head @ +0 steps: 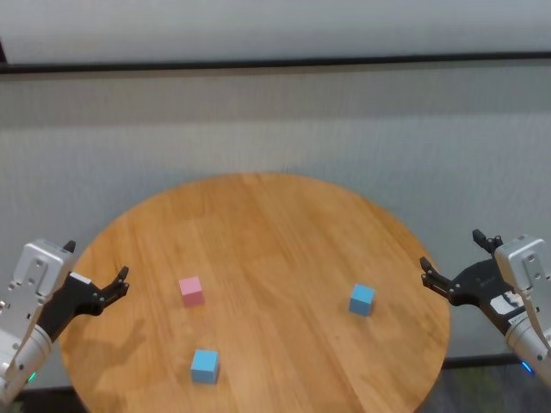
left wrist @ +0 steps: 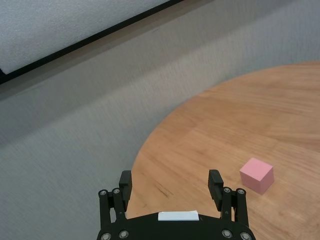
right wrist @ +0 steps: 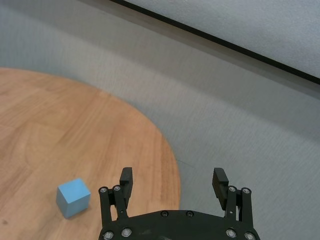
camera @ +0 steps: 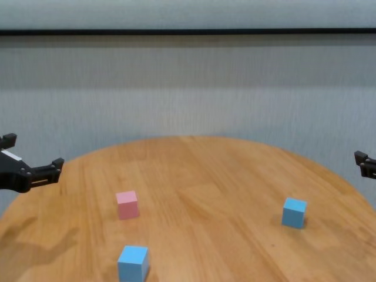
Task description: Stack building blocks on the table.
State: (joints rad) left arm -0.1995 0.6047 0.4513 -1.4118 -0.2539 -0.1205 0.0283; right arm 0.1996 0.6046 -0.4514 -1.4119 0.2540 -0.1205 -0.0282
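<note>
Three building blocks lie apart on the round wooden table (head: 275, 224). The pink block (head: 191, 290) sits left of centre, one light blue block (head: 204, 366) is near the front edge, and the other light blue block (head: 362, 299) is on the right. My left gripper (head: 96, 261) hovers open and empty over the table's left edge, with the pink block (left wrist: 256, 175) ahead of it and off to one side. Beyond the right edge, my right gripper (head: 450, 249) also hangs open and empty, and the blue block (right wrist: 73, 197) rests near it.
A grey wall (head: 275, 120) with a dark horizontal strip (head: 275, 62) stands behind the table. The table's curved rim (camera: 188, 138) drops off on all sides. Wide bare wood lies between the blocks.
</note>
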